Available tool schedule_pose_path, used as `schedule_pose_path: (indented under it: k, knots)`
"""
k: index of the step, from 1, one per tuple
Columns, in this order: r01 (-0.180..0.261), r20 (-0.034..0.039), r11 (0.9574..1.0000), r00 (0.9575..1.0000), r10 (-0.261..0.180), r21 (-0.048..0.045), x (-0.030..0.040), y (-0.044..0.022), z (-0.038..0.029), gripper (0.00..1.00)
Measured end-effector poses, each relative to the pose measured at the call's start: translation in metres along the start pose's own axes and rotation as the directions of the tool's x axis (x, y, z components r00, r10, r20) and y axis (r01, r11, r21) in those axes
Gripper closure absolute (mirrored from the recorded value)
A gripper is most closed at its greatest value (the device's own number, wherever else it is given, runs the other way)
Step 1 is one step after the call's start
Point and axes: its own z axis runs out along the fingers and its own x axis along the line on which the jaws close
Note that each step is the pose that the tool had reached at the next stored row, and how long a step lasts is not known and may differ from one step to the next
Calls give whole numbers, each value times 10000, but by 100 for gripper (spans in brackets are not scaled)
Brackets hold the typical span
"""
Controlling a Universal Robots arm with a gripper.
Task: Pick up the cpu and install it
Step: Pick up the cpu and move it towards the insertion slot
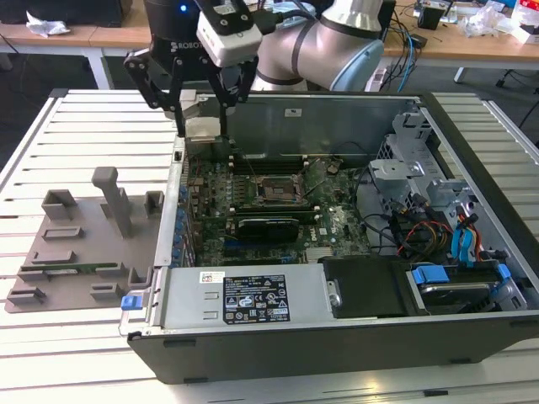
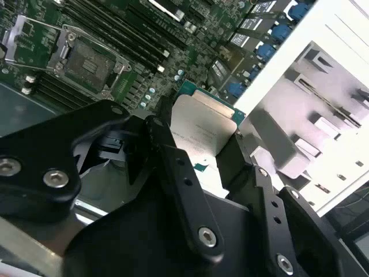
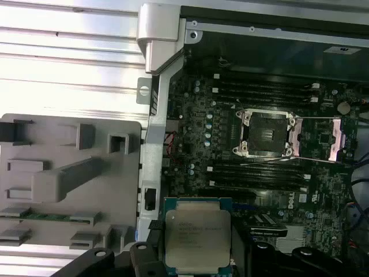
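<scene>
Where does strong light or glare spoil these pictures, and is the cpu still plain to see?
First wrist view: the slatted table is washed out white, yet the cpu in the claw is evenly lit. Second wrist view: the table around the grey tray glares too, and the claw's black links are dark. Exterior view: even light, with the motherboard slightly shaded.

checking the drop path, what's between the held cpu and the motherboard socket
In the first wrist view, a bank of long black memory slots on the green board lies between the cpu, held in the pincer, and the socket.
</scene>
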Motion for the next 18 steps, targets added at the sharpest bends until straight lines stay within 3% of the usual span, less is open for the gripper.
schedule_pose_path:
  k: [8, 12, 14, 18]
  knots:
    - [1, -2, 10000, 10000, -1, 37, -190, -14, 10, 45]
    - [2, -4, 10000, 10000, -2, 64, -369, -26, 20, 45]
    - [4, -5, 10000, 10000, -4, 69, -412, -30, 22, 45]
    - [5, -6, 10000, 10000, -5, 89, -577, -42, 30, 45]
